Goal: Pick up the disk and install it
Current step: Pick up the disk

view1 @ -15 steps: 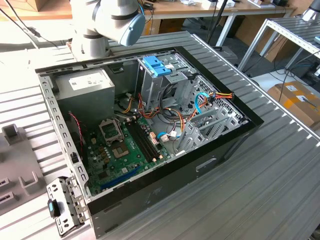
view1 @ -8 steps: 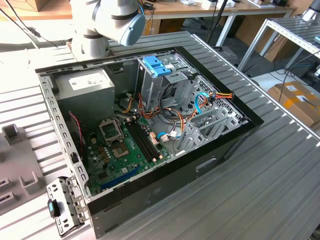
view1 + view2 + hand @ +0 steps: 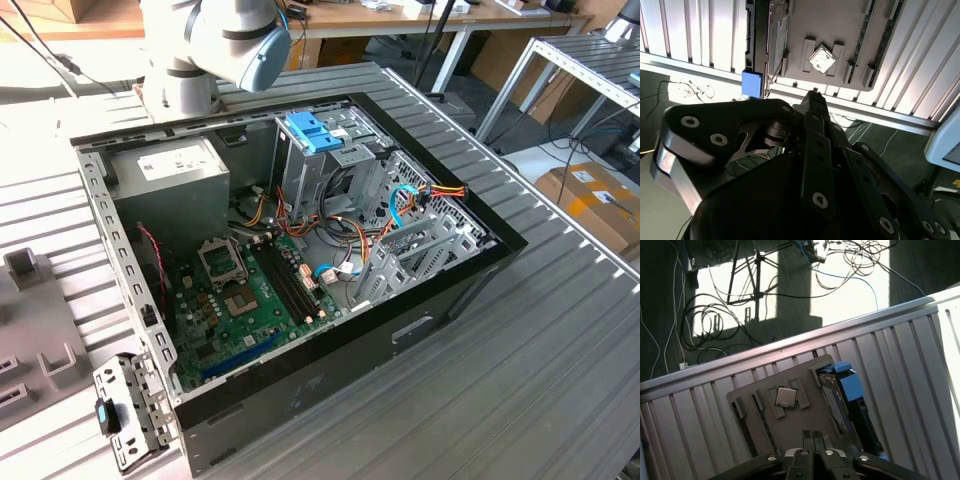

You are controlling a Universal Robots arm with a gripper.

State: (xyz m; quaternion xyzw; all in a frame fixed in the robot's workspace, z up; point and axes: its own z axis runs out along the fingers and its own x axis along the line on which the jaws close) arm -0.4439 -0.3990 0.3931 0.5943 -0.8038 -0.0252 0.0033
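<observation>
My gripper [image 3: 809, 434] hangs above a grey holder plate [image 3: 765, 427] on the slatted table, clear of it. Its two black fingers are pressed together with nothing between them, as the second wrist view also shows for the gripper [image 3: 815, 95]. At the plate's side, a flat silvery slab stands on edge; I take it for the disk [image 3: 831, 402], also seen as the disk [image 3: 779, 40]. A blue plastic piece [image 3: 849, 385] sits against it. In the exterior view the open computer case [image 3: 100, 200] lies on the table, with a drive cage topped by a blue bracket [image 3: 315, 130].
A square processor chip [image 3: 786, 397] rests in the middle of the holder plate. Inside the case are a grey power supply [image 3: 175, 175], a green motherboard [image 3: 240, 300] and loose cables. The arm's body [image 3: 230, 35] stands behind the case. Beyond the table edge, cables [image 3: 715, 315] trail over the floor.
</observation>
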